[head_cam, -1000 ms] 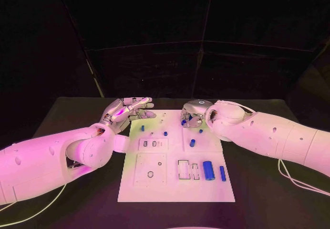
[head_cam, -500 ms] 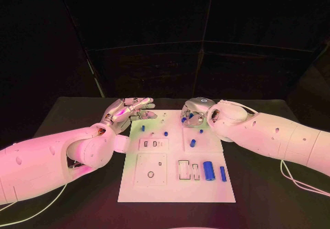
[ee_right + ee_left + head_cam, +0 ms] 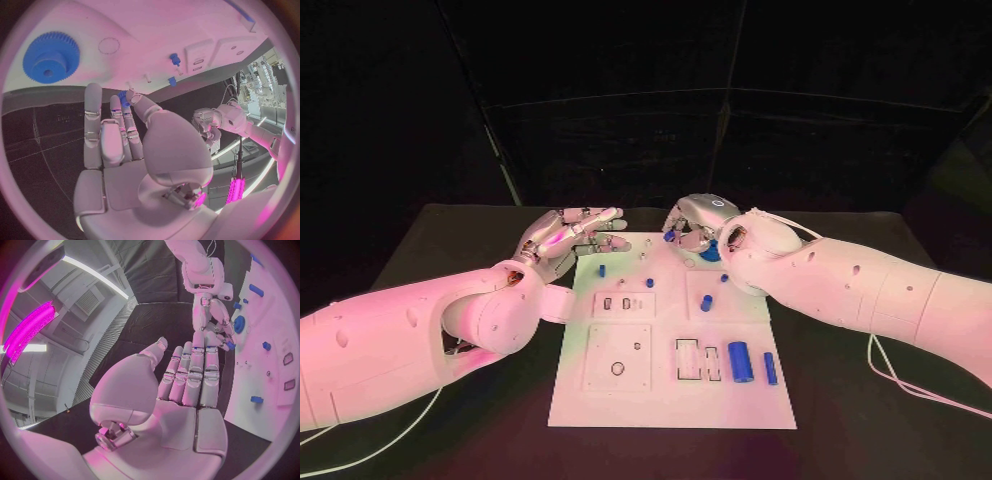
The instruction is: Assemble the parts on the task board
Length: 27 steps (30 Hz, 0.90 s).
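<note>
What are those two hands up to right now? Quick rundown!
Left hand open beside task board. Right hand pinching small blue part above board's far end. Blue gear on board. Nothing blocking.

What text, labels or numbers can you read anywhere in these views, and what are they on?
No text is readable.
Task board: plain white with outlined recesses, no legible label.
Blue gear and the small blue part pinched by the right hand: unmarked.
Left hand: no marking legible.
</note>
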Each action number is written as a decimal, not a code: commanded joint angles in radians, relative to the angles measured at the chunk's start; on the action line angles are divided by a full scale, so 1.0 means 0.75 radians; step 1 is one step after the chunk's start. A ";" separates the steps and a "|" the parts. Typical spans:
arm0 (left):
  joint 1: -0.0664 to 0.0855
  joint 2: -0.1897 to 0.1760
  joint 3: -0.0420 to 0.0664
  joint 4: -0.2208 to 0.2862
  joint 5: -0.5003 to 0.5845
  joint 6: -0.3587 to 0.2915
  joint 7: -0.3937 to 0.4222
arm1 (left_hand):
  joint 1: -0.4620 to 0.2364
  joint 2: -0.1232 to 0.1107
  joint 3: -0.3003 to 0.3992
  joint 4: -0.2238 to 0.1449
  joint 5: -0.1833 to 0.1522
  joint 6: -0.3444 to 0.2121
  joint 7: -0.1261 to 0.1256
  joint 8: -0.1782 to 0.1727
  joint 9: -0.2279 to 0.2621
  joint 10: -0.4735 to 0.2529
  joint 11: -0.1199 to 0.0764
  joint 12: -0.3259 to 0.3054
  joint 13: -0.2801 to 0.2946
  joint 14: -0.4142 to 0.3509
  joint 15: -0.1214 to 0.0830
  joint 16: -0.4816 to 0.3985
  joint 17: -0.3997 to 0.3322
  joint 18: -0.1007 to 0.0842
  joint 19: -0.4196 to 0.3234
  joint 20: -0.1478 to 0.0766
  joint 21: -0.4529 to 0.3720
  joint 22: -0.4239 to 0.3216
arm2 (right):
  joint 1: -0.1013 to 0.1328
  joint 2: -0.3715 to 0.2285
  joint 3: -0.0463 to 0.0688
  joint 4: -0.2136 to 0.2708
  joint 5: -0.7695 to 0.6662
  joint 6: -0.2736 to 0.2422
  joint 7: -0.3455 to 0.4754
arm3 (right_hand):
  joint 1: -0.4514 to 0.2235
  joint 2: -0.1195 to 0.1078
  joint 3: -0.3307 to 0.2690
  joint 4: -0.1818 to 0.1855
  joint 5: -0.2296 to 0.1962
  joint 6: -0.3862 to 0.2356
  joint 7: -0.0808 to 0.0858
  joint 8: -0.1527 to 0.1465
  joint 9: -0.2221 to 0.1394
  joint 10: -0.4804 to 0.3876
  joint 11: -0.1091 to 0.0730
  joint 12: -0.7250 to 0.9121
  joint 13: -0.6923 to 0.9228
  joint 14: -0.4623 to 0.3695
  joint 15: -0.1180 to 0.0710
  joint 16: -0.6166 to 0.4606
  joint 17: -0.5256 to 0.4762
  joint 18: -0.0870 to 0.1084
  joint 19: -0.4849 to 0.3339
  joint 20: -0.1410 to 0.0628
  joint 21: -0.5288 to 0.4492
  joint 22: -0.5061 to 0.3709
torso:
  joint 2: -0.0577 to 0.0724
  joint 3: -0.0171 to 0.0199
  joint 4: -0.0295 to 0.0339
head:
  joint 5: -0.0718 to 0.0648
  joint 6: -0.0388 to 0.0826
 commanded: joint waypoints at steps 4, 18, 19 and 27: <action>0.009 0.006 0.001 0.006 -0.010 0.016 0.002 | -0.003 -0.005 0.004 0.006 0.004 0.000 0.006 -0.009 -0.002 0.000 0.007 -0.005 -0.002 0.012 0.001 0.004 0.002 0.006 0.006 0.000 0.000 -0.002 | 0.010 0.057 0.001 -0.055 0.025 -0.023 -0.020 | -0.007 0.002 0.011 0.005 -0.008 0.001 0.005 0.002 0.004 0.003 0.002 0.003 0.000 0.053 -0.009 0.012 0.006 0.006 -0.009 0.000 0.009 0.003 | 0.010 -0.0013 0.0067 | 0.002 0.001; 0.020 0.010 0.000 0.007 -0.010 0.017 -0.010 | -0.004 -0.005 0.003 0.006 0.004 0.000 0.005 -0.009 -0.002 0.000 0.007 -0.005 -0.002 0.012 0.002 0.004 0.003 0.006 0.006 0.000 0.000 -0.002 | 0.021 0.128 0.001 -0.130 0.016 0.041 -0.011 | -0.014 -0.001 0.016 0.013 -0.016 -0.003 0.007 -0.001 0.004 -0.002 0.004 0.001 -0.001 0.053 -0.007 0.016 0.010 0.005 -0.013 0.002 0.015 0.007 | 0.015 -0.0024 0.0086 | 0.010 -0.010; 0.020 0.010 0.000 0.007 -0.010 0.016 -0.010 | -0.004 -0.005 0.003 0.006 0.004 0.000 0.005 -0.009 -0.002 0.000 0.007 -0.005 -0.002 0.012 0.002 0.004 0.003 0.006 0.006 0.000 0.000 -0.002 | 0.021 0.132 0.001 -0.134 0.016 0.048 -0.011 | -0.015 -0.002 0.017 0.014 -0.017 -0.004 0.008 -0.002 0.004 -0.003 0.005 0.001 -0.001 0.053 -0.006 0.017 0.011 0.005 -0.013 0.002 0.016 0.007 | 0.015 -0.0024 0.0086 | 0.010 -0.010; 0.021 0.011 0.000 0.006 -0.010 0.014 -0.016 | -0.004 -0.005 0.003 0.006 0.004 0.000 0.005 -0.009 -0.002 0.000 0.007 -0.005 -0.002 0.012 0.002 0.004 0.003 0.006 0.006 0.000 0.000 -0.002 | 0.022 0.158 0.001 -0.164 0.005 0.109 -0.017 | -0.017 -0.005 0.018 0.015 -0.020 -0.007 0.008 -0.003 0.004 -0.005 0.005 0.000 -0.001 0.053 -0.006 0.019 0.014 0.005 -0.014 0.002 0.018 0.009 | 0.016 -0.0033 0.0101 | 0.008 -0.012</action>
